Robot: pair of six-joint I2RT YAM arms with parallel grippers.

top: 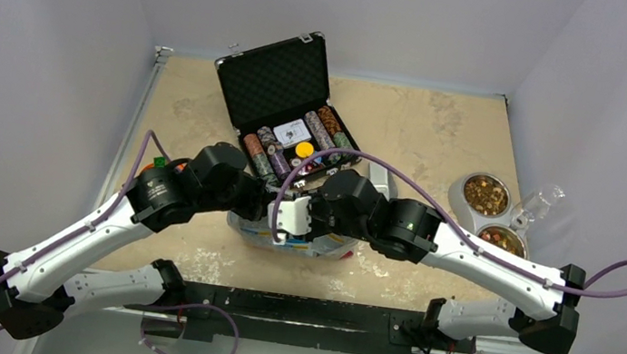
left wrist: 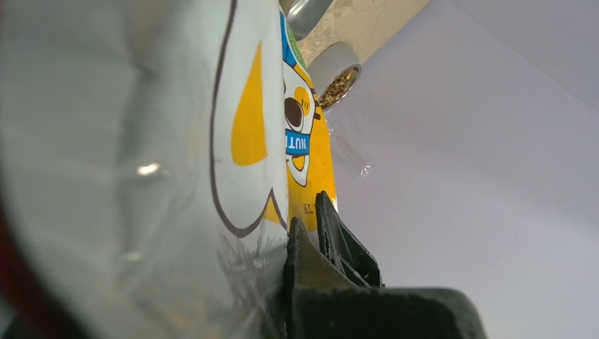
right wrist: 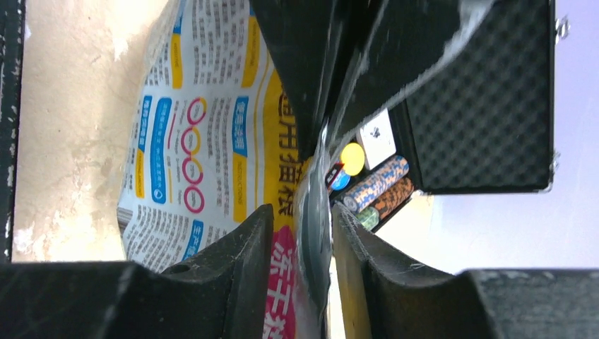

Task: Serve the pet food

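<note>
The pet food bag (top: 294,240), crinkly white with blue, yellow and pink print, stands at the table's middle front, mostly under both wrists. In the left wrist view the bag (left wrist: 212,141) fills the left half of the frame, and my left gripper (left wrist: 314,219) is shut on its edge. My right gripper (right wrist: 304,240) is opening around a silvery fold of the bag (right wrist: 205,141), which fills the gap between its fingers. Brown pet food (top: 485,194) lies in both steel bowls of the feeder at the right, one bowl (left wrist: 337,83) showing past the bag. What is inside the bag is hidden.
An open black case (top: 287,105) of striped poker chips (right wrist: 378,185) stands just behind the bag, lid up. The white double feeder (top: 458,196) sits by the right wall with a clear bottle (top: 544,203) beside it. Grey walls close in left, right and behind.
</note>
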